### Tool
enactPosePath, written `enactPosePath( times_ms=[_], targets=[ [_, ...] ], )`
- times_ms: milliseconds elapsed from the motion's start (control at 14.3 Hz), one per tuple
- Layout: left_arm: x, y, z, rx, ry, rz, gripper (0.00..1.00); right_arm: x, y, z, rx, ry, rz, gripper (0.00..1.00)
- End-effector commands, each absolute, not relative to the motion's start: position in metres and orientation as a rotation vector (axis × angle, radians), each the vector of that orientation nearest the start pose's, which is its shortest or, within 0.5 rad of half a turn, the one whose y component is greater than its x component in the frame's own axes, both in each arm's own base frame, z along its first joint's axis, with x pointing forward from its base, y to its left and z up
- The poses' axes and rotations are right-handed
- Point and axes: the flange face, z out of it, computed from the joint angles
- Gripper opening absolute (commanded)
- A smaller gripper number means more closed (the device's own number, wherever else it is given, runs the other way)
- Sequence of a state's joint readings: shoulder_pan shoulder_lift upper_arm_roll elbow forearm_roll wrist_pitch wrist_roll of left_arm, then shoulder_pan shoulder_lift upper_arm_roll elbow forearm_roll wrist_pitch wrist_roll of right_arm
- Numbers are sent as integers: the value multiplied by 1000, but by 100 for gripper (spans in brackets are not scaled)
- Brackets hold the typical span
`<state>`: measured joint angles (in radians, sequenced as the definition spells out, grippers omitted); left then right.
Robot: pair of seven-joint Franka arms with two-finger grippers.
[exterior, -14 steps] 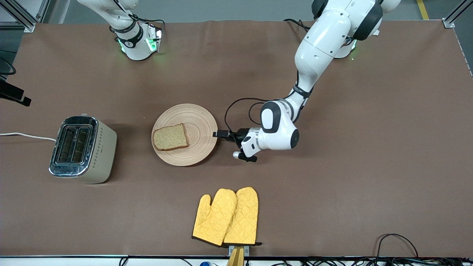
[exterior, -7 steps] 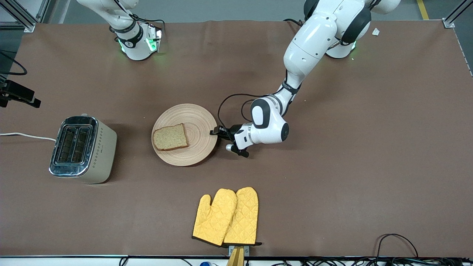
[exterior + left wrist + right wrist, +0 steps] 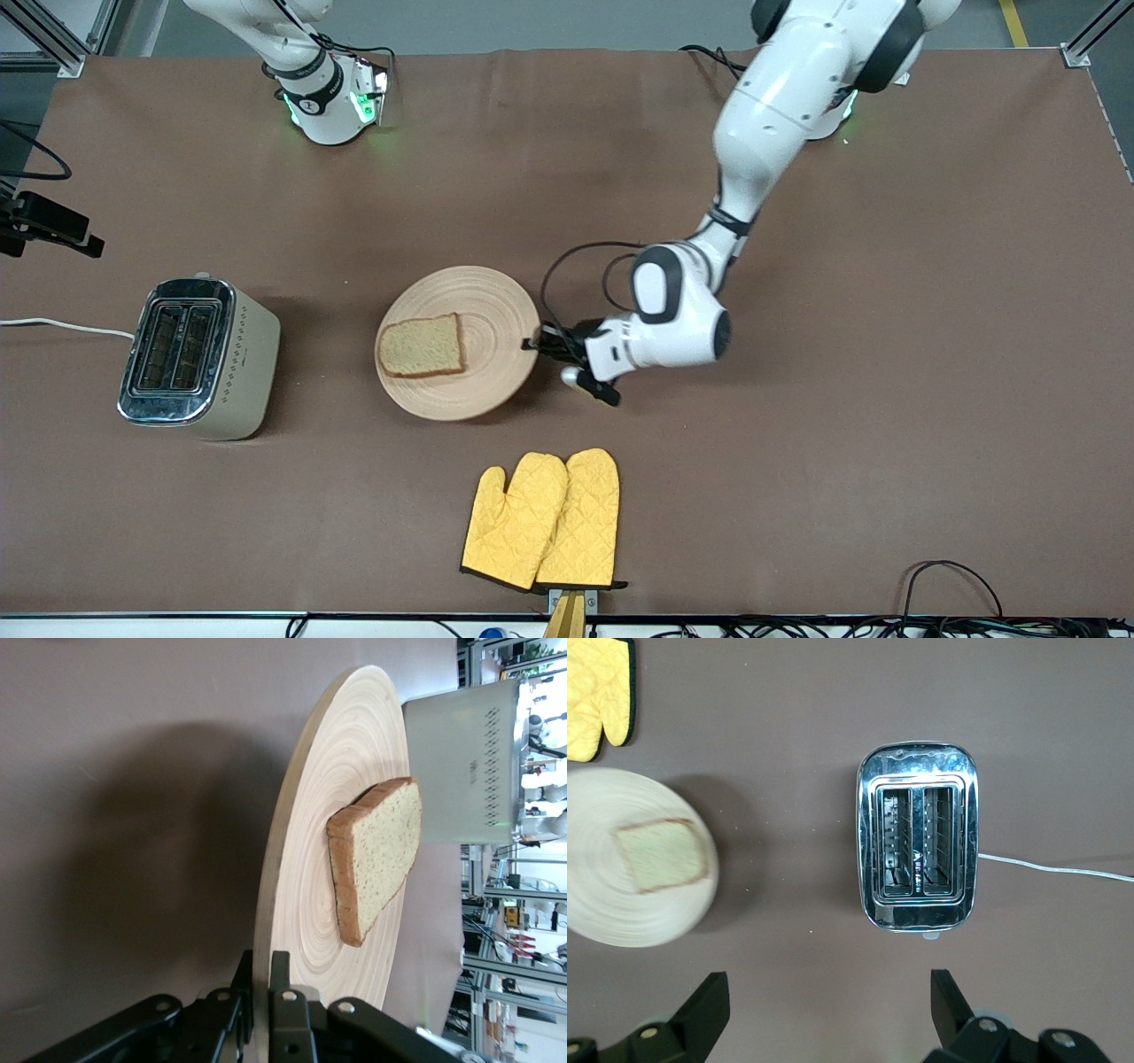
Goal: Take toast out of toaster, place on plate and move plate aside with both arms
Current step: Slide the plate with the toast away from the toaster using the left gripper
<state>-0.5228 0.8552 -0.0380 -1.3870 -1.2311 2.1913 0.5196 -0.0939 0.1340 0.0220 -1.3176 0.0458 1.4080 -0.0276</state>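
The round beige wooden plate [image 3: 496, 306] is in the middle of the table with the brown toast [image 3: 422, 346] lying on it. My left gripper [image 3: 534, 343] is shut on the plate's rim at the side toward the left arm's end. In the left wrist view the jaws [image 3: 262, 983] pinch the rim of the plate [image 3: 354, 771], which casts a wide shadow and seems raised off the table there. The toast [image 3: 376, 855] stays on it. My right gripper [image 3: 830, 1010] is open and empty, high over the toaster [image 3: 917, 846]; it shows at the front view's edge [image 3: 62, 232].
The toaster [image 3: 199, 354] stands toward the right arm's end, its cord running off the table. Two yellow oven mitts [image 3: 542, 521] lie near the front edge, nearer to the camera than the plate. In the right wrist view the plate [image 3: 620, 912] and toast [image 3: 660, 865] lie beside the toaster.
My left gripper reached the plate's rim and closed on it. The plate with the toast has shifted nearer to the front camera and toward the left arm's end. The right gripper has hardly moved.
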Motion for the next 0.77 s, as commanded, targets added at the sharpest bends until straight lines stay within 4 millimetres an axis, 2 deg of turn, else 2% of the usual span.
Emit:
enactPosePath(
  times_ms=[0,140,209,349,488,628,698],
  targets=[
    [664,-294,248,2073,-278,-172,0,574,-33,654,-3089,44,65,100],
    [682,-199,249,2040,-252,-241,0,574,-33,654,-3089,44,65,100],
    [688,-144,243,2014,-205,-256,0,574,-33,654,-3087,44,65,100],
    [690,-59,228,1981,-183,-259,0,574,-33,654,-3087,41,65,100],
    [686,28,204,2037,-162,-245,0,575,-32,653,-3089,40,62,100],
    [674,88,167,2045,-207,-180,0,575,-33,652,-3088,42,70,100],
    [667,109,151,2044,-201,-170,0,575,-34,652,-3087,44,69,100]
  ],
)
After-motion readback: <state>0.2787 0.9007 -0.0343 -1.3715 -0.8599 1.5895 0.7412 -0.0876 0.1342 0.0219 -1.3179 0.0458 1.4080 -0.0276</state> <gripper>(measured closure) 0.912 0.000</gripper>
